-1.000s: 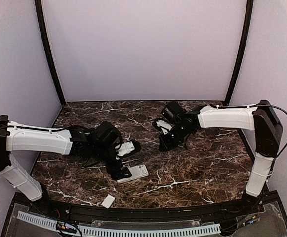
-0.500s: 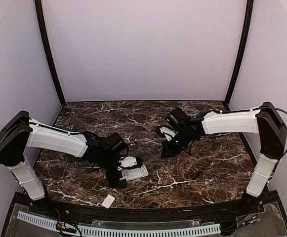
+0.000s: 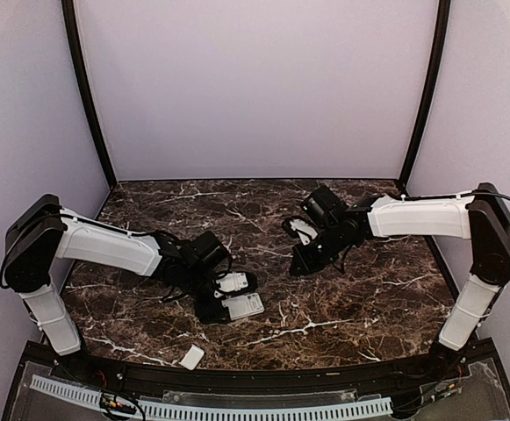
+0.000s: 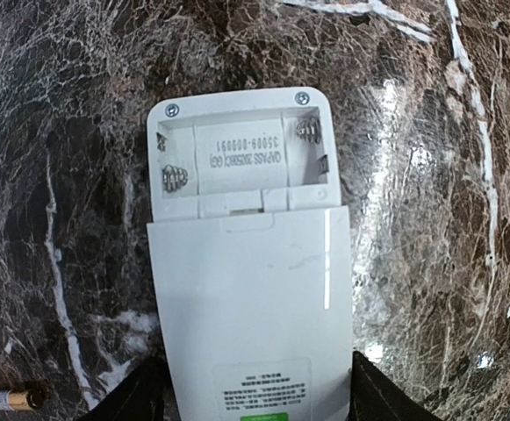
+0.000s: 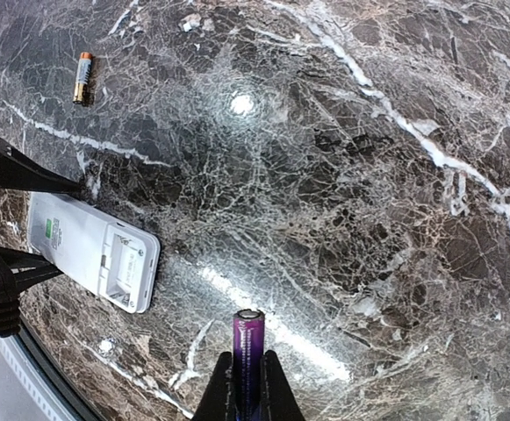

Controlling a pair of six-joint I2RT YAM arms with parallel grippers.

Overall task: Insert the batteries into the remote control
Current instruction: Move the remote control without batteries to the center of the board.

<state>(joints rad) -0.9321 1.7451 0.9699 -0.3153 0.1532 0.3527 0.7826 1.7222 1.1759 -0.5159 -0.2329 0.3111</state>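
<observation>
Left tool (image 4: 259, 379) is closing on the remote control (image 4: 250, 289) along its long sides; it lies back up on the counter (image 4: 430, 219), near left, battery bay (image 4: 237, 158) open. Right tool (image 5: 247, 390), right of centre, pinches the purple battery (image 5: 247, 338). Second battery (image 5: 82, 77) lies loose nearby.

Dark marble tabletop (image 3: 369, 298) (white-veined, glossy) sits between plain pale lilac walls (image 3: 255, 88).

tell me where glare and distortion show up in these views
right wrist: lamp glare spots on the table, fisheye bending at the edges, battery sharp; left wrist: glare streak right of the remote, which is sharp; top: even soft light
</observation>
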